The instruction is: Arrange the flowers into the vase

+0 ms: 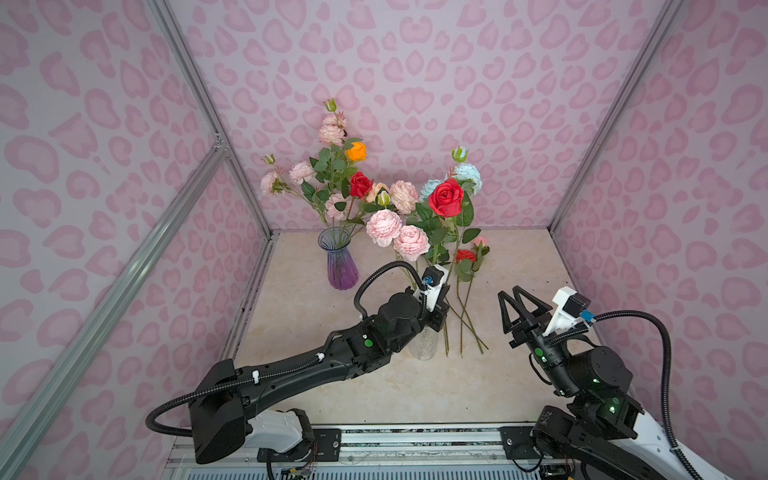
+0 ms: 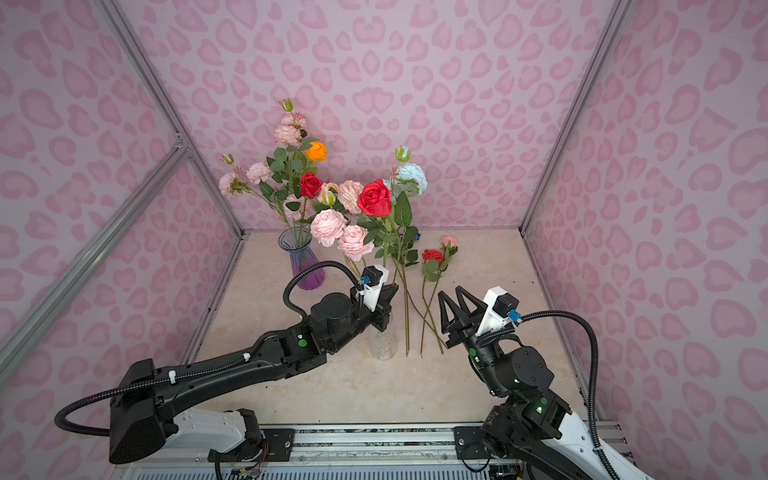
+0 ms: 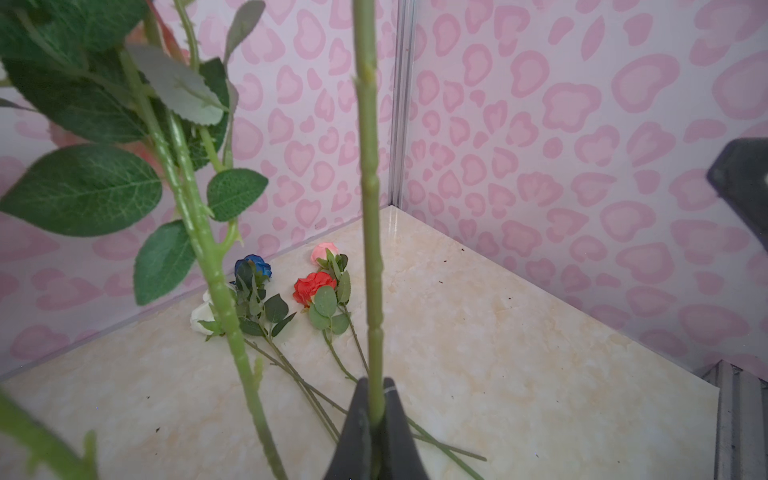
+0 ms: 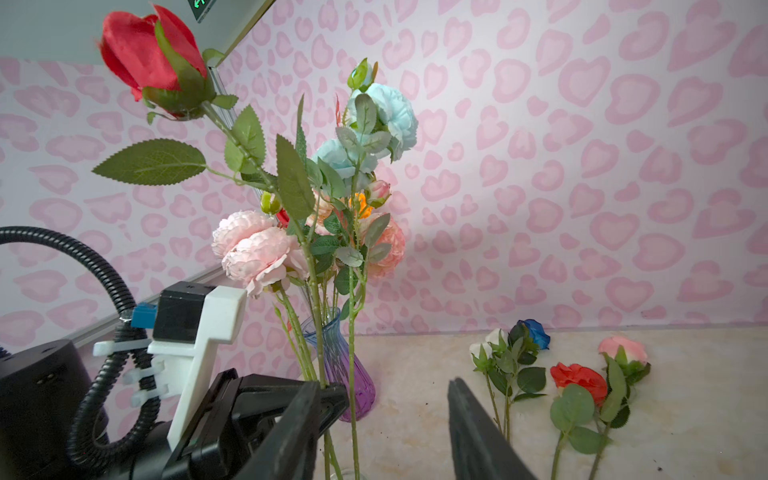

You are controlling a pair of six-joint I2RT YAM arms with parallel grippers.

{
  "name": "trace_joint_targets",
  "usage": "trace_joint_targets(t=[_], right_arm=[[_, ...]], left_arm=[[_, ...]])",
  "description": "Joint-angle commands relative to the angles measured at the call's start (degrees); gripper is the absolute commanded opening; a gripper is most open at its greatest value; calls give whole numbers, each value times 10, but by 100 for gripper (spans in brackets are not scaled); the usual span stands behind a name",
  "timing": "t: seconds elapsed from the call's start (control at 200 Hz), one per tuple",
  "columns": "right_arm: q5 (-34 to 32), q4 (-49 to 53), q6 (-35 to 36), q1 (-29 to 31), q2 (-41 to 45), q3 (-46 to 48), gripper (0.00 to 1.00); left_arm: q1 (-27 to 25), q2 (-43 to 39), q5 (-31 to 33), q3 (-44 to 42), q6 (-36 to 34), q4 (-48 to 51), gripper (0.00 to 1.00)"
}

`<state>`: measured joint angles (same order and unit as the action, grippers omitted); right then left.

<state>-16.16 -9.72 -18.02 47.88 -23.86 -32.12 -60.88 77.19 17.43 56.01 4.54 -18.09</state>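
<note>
L gripper (image 3: pixel 376 388) clenched on a stem (image 3: pixel 370 208) right over the clear vase (image 1: pixel 424 345), prob. seating it. R gripper (image 1: pixel 509 291) released, empty. Purple vase (image 1: pixel 341 266) well filled. Loose flowers (image 3: pixel 316 286) left on table (image 1: pixel 374 386): red, pink, blue, white.

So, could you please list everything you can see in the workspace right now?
Purple vase: one, purple-blue glass, back left; holds pink, orange and red blooms.
Clear vase: one, clear glass, mid-table, below pink, red and light-blue flowers.
Loose flowers: four, red, pink, blue, white, lying right of the clear vase.
Table: one, beige marble.
Left gripper: one, black, shut on a green stem above the clear vase.
Right gripper: one, black, open, empty.
</note>
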Motion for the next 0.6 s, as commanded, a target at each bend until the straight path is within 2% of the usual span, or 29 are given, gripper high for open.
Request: trace_joint_targets(t=[0.0, 0.215, 0.39, 0.595], right_arm=[[18, -8, -24, -15, 0, 6, 50], [54, -3, -51, -54, -5, 7, 51], [64, -5, -59, -60, -13, 4, 51], [68, -7, -59, -60, -23, -2, 51]], left_arm=[[0, 3, 7, -9, 16, -21, 5], [0, -5, 13, -38, 34, -18, 11], [0, -19, 16, -60, 46, -18, 19], [1, -39, 13, -79, 53, -12, 21]])
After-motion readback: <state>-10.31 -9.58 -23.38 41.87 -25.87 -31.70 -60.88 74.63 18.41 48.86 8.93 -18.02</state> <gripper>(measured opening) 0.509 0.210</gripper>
